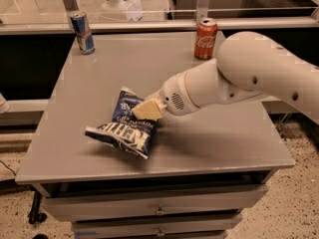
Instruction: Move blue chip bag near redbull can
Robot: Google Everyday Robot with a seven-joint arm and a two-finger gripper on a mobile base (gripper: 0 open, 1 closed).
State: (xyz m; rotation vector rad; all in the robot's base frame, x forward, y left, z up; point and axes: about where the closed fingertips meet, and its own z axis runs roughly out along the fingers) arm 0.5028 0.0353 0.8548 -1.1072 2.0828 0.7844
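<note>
The blue chip bag [123, 129], dark navy with white lettering, lies at the front left-centre of the grey table [234, 143]. My gripper [146, 110] comes in from the right on the white arm [249, 78] and is shut on the bag's upper right part. The bag's near end tilts up off the tabletop. The redbull can [81, 32], slim and blue-and-silver, stands upright at the table's back left corner, far from the bag.
A red Coca-Cola can [205, 39] stands at the back of the table, right of centre, just behind my arm. A metal rail [149, 25] runs behind the table. Drawers [159, 210] sit under the front edge.
</note>
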